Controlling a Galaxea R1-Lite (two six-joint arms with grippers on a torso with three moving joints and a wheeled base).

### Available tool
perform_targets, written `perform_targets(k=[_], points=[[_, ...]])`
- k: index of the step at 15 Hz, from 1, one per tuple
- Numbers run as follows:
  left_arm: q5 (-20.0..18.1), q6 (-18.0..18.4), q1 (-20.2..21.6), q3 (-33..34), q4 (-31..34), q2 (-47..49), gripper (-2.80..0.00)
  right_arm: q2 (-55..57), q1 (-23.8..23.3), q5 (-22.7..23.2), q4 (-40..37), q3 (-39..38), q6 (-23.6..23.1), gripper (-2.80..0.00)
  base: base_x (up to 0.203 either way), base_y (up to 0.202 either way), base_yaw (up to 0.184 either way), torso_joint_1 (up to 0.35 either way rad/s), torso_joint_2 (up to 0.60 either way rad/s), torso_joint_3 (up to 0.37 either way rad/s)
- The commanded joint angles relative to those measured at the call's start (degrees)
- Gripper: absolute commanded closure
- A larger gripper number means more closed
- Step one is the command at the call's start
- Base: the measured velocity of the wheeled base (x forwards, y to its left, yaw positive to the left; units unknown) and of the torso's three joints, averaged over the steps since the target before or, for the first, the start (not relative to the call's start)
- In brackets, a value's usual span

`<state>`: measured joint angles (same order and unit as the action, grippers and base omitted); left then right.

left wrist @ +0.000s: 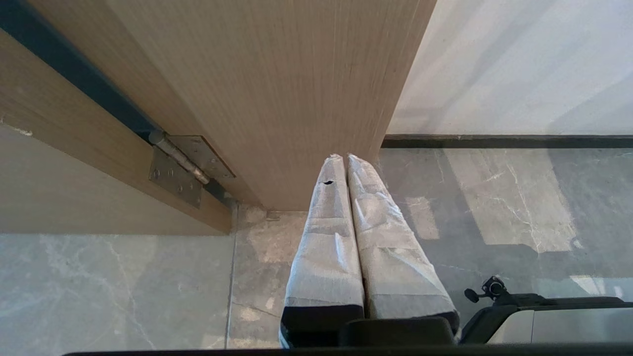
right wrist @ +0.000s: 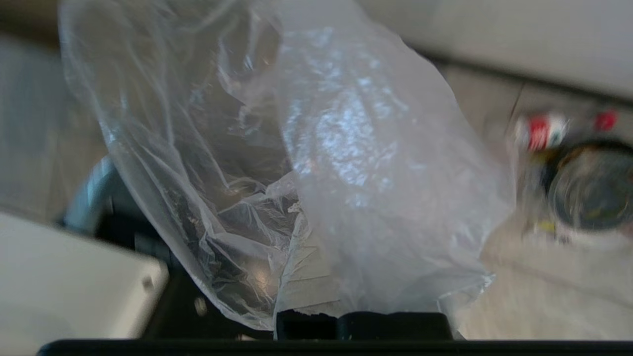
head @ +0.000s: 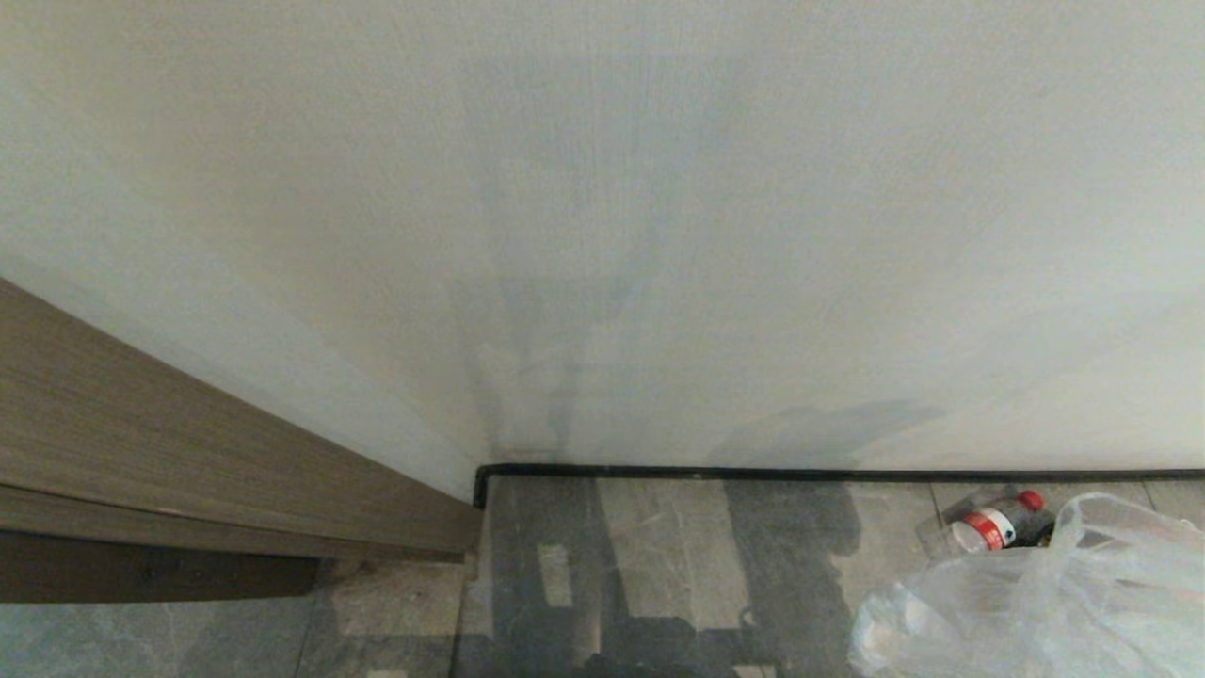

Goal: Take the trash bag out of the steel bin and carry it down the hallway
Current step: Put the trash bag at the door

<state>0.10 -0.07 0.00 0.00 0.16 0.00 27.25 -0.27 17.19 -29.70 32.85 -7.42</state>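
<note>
The bag (head: 1036,603) is sitting in the head view's lower right corner, cut off by the frame edges, draping over the closed right end effector (right wrist: 316,277) gripping it. A bottle (head: 988,525) is lying behind it against the skirting (head: 753,473). The left end effector (left wrist: 346,163), pressed closed, is hanging near the door (left wrist: 277,89). Grey marbled floor (head: 659,565) is lying open at lower centre.

Colourless see-through trash bag (head: 1036,603) showing crinkled white glints, grey marbled floor tiles (head: 659,556) running under a black skirting (head: 847,474), pale cream wall (head: 602,217), brown wood-grain door (left wrist: 277,89), bottle (head: 993,525) wearing red cap and red-white label.
</note>
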Motion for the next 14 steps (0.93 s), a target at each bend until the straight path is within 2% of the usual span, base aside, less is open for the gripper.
perform_targets(k=[1,4,6,11,12,14], points=[[0.0,0.0,0.0,0.0,0.0,0.0,0.0,9.9,0.0,0.2,-0.9,-0.3,-1.9,0.0,0.0,0.0,0.0,0.0,0.0,0.0],[0.0,0.0,0.0,0.0,0.1,0.0,0.0,15.0,0.1,0.0,-0.7,-3.1,-3.4,0.0,0.0,0.0,0.0,0.0,0.0,0.0],[0.0,0.0,0.0,0.0,0.0,0.0,0.0,19.0,0.1,0.3,0.1,-2.6,-6.4,0.0,0.0,0.0,0.0,0.0,0.0,0.0],[0.0,0.0,0.0,0.0,0.1,0.0,0.0,25.4,1.4,2.0,0.7,-2.0,-6.6,0.0,0.0,0.0,0.0,0.0,0.0,0.0],[0.0,0.0,0.0,0.0,0.0,0.0,0.0,26.8,1.7,2.9,0.7,-1.8,-6.4,0.0,0.0,0.0,0.0,0.0,0.0,0.0],[0.0,0.0,0.0,0.0,0.1,0.0,0.0,29.8,3.5,7.7,0.8,-1.3,-5.4,0.0,0.0,0.0,0.0,0.0,0.0,0.0]])
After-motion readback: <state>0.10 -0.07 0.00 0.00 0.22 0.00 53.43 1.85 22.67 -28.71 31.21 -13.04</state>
